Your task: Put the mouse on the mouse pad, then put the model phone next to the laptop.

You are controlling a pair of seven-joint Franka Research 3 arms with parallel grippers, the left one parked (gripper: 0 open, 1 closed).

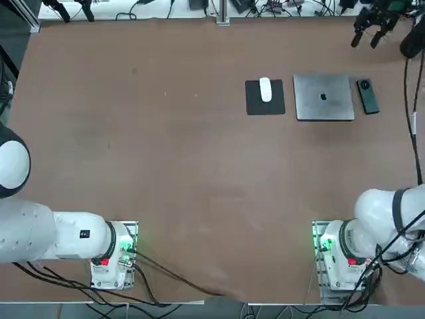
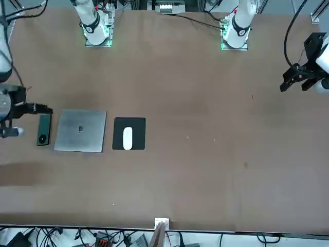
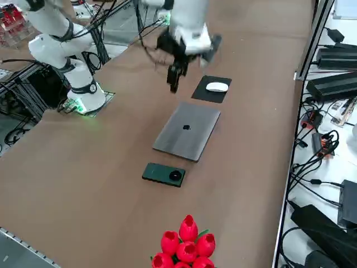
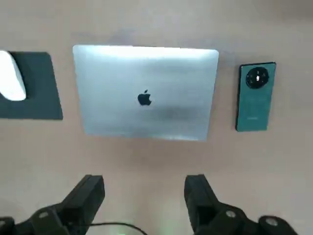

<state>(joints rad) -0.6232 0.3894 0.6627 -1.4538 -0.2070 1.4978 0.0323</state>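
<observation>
Mouse (image 1: 265, 90) lay on pad (image 1: 254, 106), phone (image 1: 368, 98) right of laptop (image 1: 323, 107); I judged both done. Right gripper (image 4: 145, 183) hung at right, wide, empty.

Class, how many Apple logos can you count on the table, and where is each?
1: the dark logo in the middle of the lid of the silver laptop, between the mouse pad and the phone.

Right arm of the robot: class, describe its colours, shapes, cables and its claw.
The right arm is glossy white and rounded, with dark bands at its joints and black cables running along it. Its base is white too, with a red mark and a small green light. The right claw is matt black, with two chunky, angular fingers and round, silvery screw heads.
</observation>
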